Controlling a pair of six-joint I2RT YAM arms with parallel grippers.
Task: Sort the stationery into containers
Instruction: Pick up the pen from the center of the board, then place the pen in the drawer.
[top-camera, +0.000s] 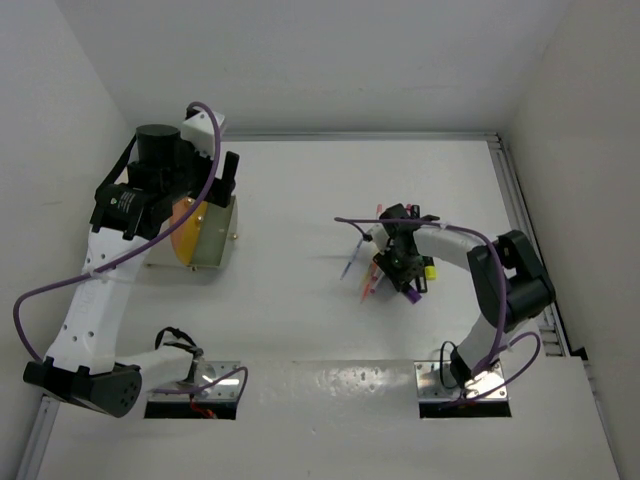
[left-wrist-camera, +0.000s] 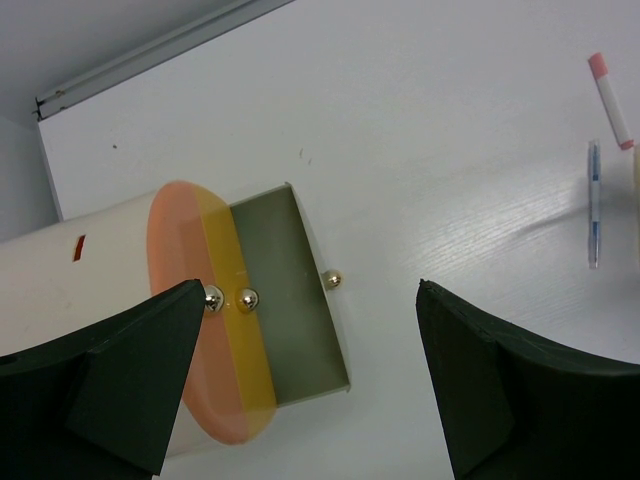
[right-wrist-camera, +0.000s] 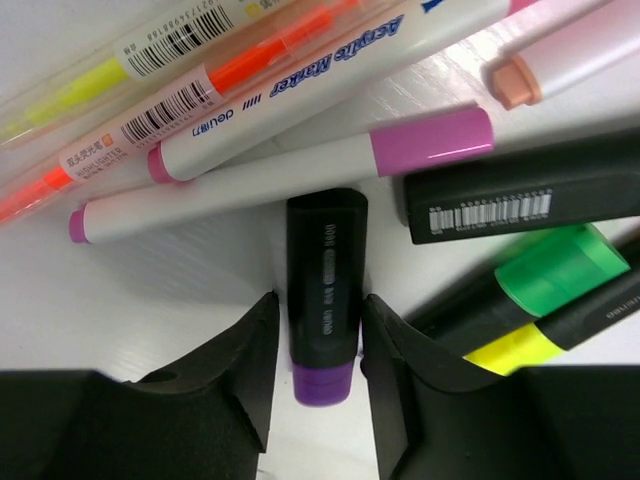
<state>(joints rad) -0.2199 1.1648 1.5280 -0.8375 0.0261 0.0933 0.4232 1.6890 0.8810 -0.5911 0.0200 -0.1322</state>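
My right gripper (right-wrist-camera: 322, 340) is down in the stationery pile (top-camera: 395, 262), closing on a black highlighter with a purple cap (right-wrist-camera: 325, 270) that lies between its fingers. Around it lie a white marker with a pink cap (right-wrist-camera: 300, 170), a green-capped highlighter (right-wrist-camera: 555, 270), a yellow-capped one (right-wrist-camera: 510, 350) and an orange pen (right-wrist-camera: 200, 95). My left gripper (left-wrist-camera: 310, 380) is open and empty above the white drum (left-wrist-camera: 80, 270). The orange (left-wrist-camera: 175, 300), yellow (left-wrist-camera: 235, 330) and greenish (left-wrist-camera: 290, 290) bins stand at the drum's end.
A pink-white pen (left-wrist-camera: 610, 100) and a blue pen (left-wrist-camera: 594, 205) lie on the table right of the bins. The drum with its bins (top-camera: 205, 235) stands at the left of the table under the left arm. White walls close in the back and both sides.
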